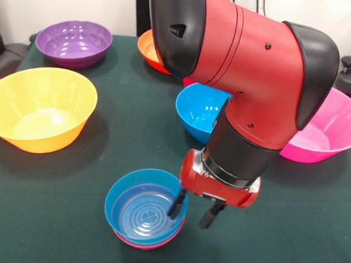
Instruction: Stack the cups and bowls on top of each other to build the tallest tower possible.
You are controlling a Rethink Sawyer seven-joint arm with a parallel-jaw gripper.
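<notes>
tower (pixel 145 216) sits near the worktop (pixel 51 207) front edge: small blue bowl nested in a red one. end effector (pixel 194 213) is spread, one finger inside the rim, one outside. rim should be pinched squarely and lifted straight, so the red bowl isn't dragged.

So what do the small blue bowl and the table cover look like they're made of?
Small blue bowl: likely thin glossy plastic, with bright highlights and moulded rings in its base. Table cover: looks like dark green matte cloth, no shine; fabric type unclear.
</notes>
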